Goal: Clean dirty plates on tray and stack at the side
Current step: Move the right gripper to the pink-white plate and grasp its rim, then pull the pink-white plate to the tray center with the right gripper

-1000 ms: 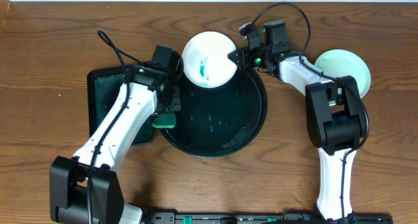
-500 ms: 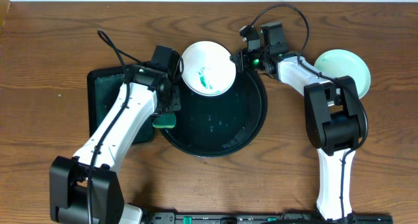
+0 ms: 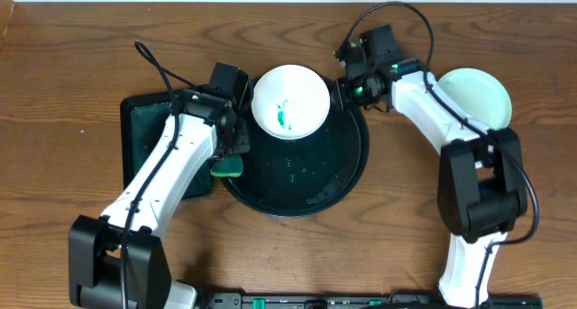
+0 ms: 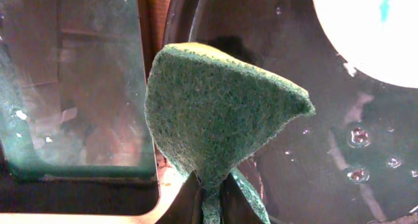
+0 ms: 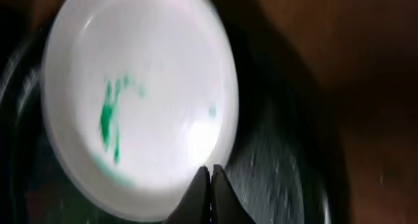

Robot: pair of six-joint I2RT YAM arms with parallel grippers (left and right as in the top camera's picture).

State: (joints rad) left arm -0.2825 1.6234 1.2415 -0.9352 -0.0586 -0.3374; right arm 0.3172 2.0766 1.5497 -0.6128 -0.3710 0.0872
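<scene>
A white plate with teal smears is over the far rim of the round black tray. My right gripper is shut and empty at the plate's right edge; in the right wrist view the fingers are over the rim of the plate above the tray. My left gripper is shut on a green sponge at the tray's left rim. The left wrist view shows the sponge folded between the fingers, with the plate at the top right. A pale mint plate lies on the table to the right.
A rectangular black tray with wet green lining sits left of the round tray, under my left arm; it also shows in the left wrist view. Water drops lie on the round tray's floor.
The white plate has shifted a little to the right and toward the tray. The right arm's elbow has swung outward. The left arm has not moved.
</scene>
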